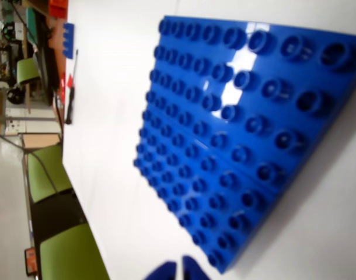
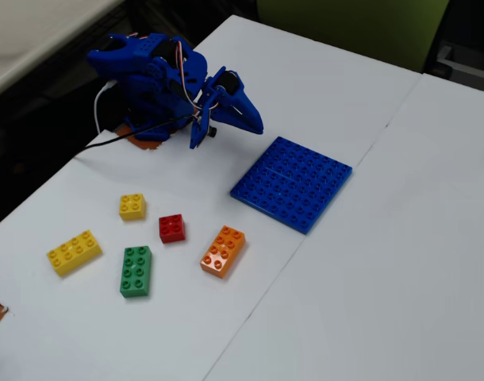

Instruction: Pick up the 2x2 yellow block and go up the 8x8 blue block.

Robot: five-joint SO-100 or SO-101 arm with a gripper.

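2x2 yellow block (image 2: 132, 206) on table, well apart from gripper (image 2: 256, 123)

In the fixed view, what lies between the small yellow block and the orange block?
The red block lies between the small yellow block and the orange block in the fixed view, touching neither.

Blue studded baseplate (image 2: 292, 183), gloss-lit white in the wrist view (image 1: 236, 116); small yellow brick (image 2: 132, 206); long yellow brick (image 2: 74, 252); red brick (image 2: 172, 228); green brick (image 2: 136, 271); orange brick (image 2: 223, 250). Blue robot arm (image 2: 159, 79) with black cable (image 2: 115, 141). White table (image 2: 369, 302). Green chairs (image 1: 70, 251) beside it.
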